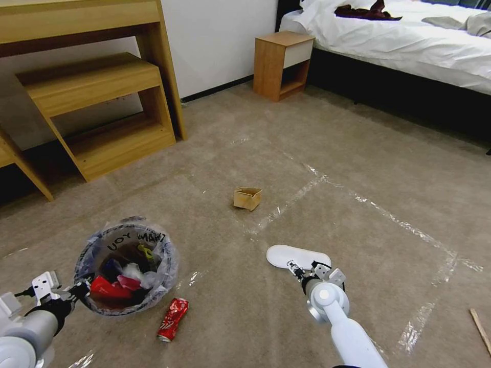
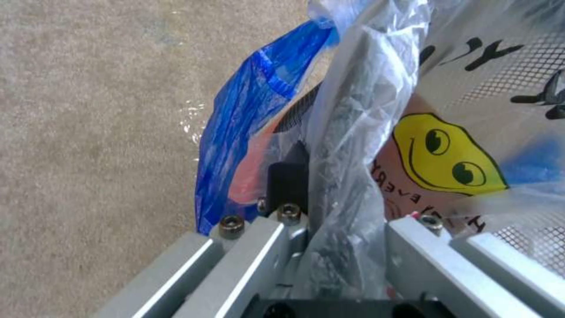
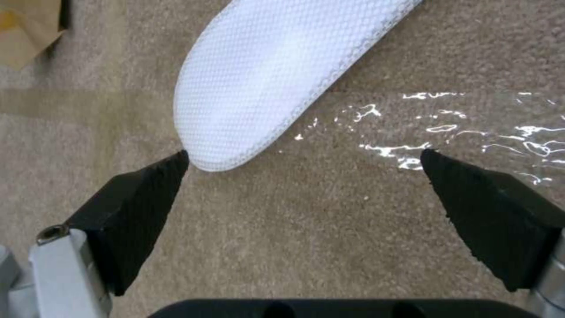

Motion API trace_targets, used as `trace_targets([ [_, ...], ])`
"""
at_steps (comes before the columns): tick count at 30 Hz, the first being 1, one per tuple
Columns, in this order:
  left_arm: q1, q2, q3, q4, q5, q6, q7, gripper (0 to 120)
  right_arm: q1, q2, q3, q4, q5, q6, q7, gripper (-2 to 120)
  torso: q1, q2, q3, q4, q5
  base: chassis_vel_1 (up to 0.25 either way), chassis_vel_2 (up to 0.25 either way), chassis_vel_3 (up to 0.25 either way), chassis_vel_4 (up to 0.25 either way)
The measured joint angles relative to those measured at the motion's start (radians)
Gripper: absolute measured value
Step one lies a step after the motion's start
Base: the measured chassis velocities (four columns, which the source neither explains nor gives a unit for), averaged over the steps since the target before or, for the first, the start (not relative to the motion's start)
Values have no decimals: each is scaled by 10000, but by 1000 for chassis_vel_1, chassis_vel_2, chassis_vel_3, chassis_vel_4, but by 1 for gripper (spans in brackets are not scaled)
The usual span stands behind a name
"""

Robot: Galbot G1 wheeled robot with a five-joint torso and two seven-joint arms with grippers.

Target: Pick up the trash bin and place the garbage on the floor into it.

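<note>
The trash bin (image 1: 127, 268) sits low at the robot's left over the carpeted floor (image 1: 317, 153); whether it touches the floor cannot be told. Its clear bag, lettered in black at the rim, holds red wrappers and white paper. The left pincer (image 1: 82, 291) is pressed together on the bin's near rim, plastic bunched between its fingers (image 2: 288, 185) in the left wrist view. A crushed red can (image 1: 173, 319) lies on the floor just beside the bin. A flat white slipper (image 1: 298, 256) lies to the right; the right pincer (image 3: 306, 161) hangs over its near end, spread wide, one fingertip (image 3: 171, 165) at the slipper's tip. Farther out: a small cardboard box (image 1: 247, 198) beside a tape strip (image 1: 286, 204), and a wooden stick (image 1: 481, 331) at the right edge
</note>
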Motion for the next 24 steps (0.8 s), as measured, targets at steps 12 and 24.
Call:
trace_targets([
  [12, 65, -7, -23, -39, -13, -24, -5, 0, 284, 81, 52, -393, -69, 79, -244, 100, 0, 0, 0, 0, 0, 0, 0, 0, 0],
  [24, 94, -31, -40, -46, 16, -64, -7, 0, 595, 175, 67, -486, -89, 146, -370, 100, 0, 1, 0, 0, 0, 0, 0, 0, 0],
])
